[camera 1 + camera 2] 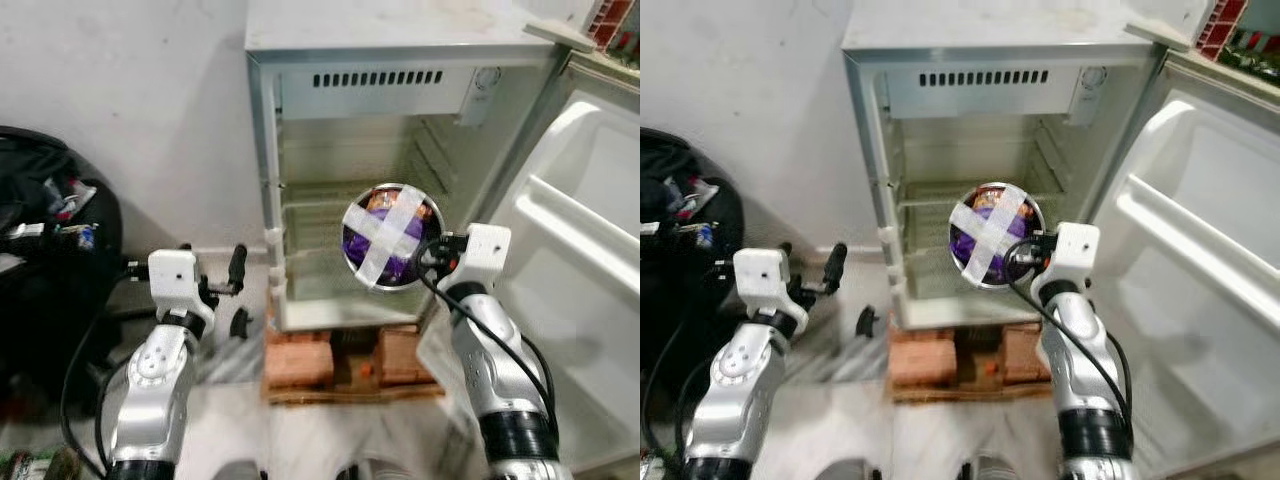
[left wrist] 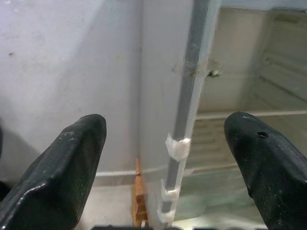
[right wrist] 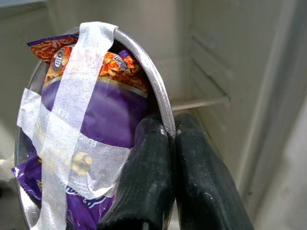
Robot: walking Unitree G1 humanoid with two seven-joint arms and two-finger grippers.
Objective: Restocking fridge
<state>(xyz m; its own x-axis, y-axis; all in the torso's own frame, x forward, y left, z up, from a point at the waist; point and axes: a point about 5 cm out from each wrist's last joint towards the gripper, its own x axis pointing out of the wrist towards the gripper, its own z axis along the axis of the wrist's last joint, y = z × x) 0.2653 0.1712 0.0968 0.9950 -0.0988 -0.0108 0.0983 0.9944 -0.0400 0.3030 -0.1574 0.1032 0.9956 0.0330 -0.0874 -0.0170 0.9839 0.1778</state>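
Note:
A steel bowl (image 1: 391,236) holds purple and orange snack packets under a cross of white tape. My right gripper (image 1: 432,252) is shut on the bowl's rim (image 3: 160,105) and holds it tilted on its side in front of the open fridge (image 1: 400,150), level with the lower shelf. The fridge shelves (image 1: 330,195) are bare. My left gripper (image 1: 238,295) is open, with nothing between its fingers (image 2: 72,163), low beside the fridge's left front edge (image 2: 189,110).
The fridge door (image 1: 580,230) stands open on the right, its door racks bare. The fridge rests on bricks (image 1: 300,360) and a wooden board. A dark bag with clutter (image 1: 45,230) lies on the left by the white wall.

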